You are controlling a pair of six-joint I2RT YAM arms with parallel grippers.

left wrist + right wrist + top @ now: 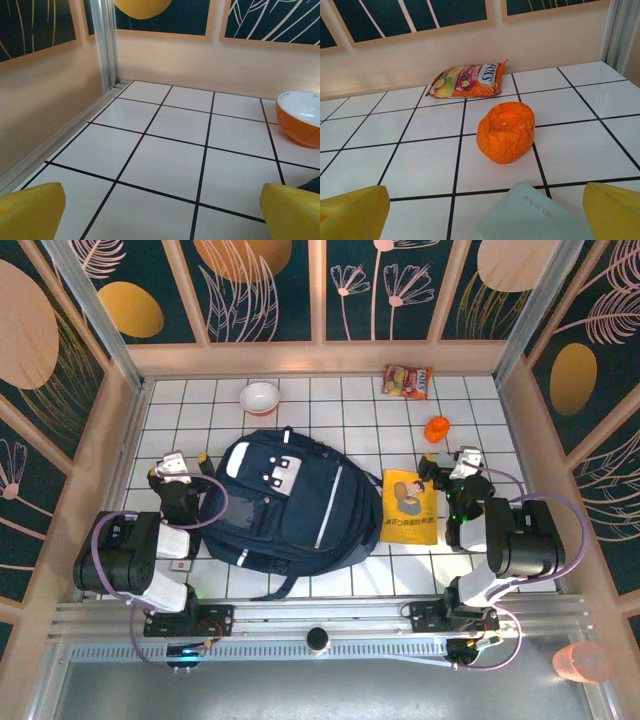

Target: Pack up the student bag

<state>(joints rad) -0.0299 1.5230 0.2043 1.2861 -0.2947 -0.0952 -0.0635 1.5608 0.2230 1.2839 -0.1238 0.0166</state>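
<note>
Bag (285, 502) flat on desk (330, 400), just right of left tool (175, 468). Book (410, 505) left of right tool (462, 462), orange lump (506, 131) ahead. Both tools spread, empty. Looks like the start; next likely opening the bag.

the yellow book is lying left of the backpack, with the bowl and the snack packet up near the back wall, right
Not quite. The top external view shows the yellow book lying right of the backpack, not left. The rest holds: the bowl and the snack packet are both up near the back wall.
</note>
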